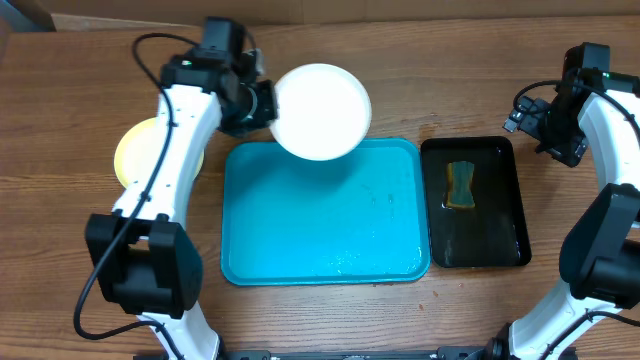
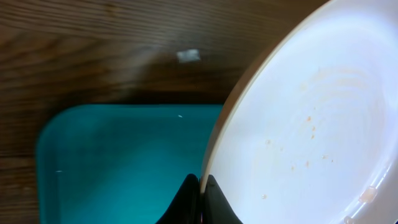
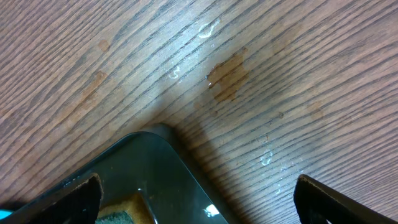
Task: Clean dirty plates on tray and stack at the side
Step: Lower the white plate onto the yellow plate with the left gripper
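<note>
Your left hand point(image 2: 202, 198) pinches the rim of the white plate point(image 1: 322, 98) over the far edge of the tray point(image 1: 300, 230).
Faint orange specks dot the plate; you cannot tell whether it touches the tray. A pale yellow plate point(image 1: 130, 155) lies near the left edge of the worktop point(image 1: 420, 70). Your right hand point(image 3: 198, 180) hangs spread over a far corner of the black tray point(image 1: 505, 215).

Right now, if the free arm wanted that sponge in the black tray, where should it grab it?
Probably across its narrow width, coming straight down: the sponge lies flat in the black tray, whose raised rim blocks a sideways approach. The open right gripper hovers nearest.
</note>
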You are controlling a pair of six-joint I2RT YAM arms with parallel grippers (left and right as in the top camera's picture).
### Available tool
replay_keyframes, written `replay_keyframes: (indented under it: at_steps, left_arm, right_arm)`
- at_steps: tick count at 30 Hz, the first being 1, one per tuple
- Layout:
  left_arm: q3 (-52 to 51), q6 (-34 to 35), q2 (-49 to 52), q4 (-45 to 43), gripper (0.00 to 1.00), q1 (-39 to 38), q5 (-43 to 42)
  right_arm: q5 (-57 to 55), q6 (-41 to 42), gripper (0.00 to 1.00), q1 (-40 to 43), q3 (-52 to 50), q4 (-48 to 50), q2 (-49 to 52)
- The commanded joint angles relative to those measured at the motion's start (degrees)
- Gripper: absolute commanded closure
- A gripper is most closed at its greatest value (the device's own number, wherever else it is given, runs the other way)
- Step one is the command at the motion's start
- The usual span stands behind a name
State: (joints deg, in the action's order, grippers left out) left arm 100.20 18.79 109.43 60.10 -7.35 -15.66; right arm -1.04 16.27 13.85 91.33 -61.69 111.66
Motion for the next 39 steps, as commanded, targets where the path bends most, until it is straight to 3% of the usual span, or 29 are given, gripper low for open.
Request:
replay_keyframes:
  at_steps: [1, 7, 23, 39]
  left_arm:
    - [1.5, 0.5, 0.0, 0.4, 0.96, 4.8, -0.2]
    - [1.5, 0.5, 0.0, 1.6, 0.96, 13.5, 0.4]
    - [0.5, 2.2, 0.0, 4.0, 0.96, 32.6, 16.4]
    - [-9.7, 2.3, 0.0, -4.4, 0.96, 38.4, 16.5]
  right_arm:
    - [-0.4, 0.3, 0.00, 0.2, 0.5, 0.1, -1.4]
    - [-0.4, 0.3, 0.00, 0.2, 0.5, 0.1, -1.4]
    - [-0.4, 0.3, 0.00, 0.2, 0.5, 0.1, -1.4]
    - [-0.4, 0.3, 0.00, 0.2, 0.5, 0.1, -1.4]
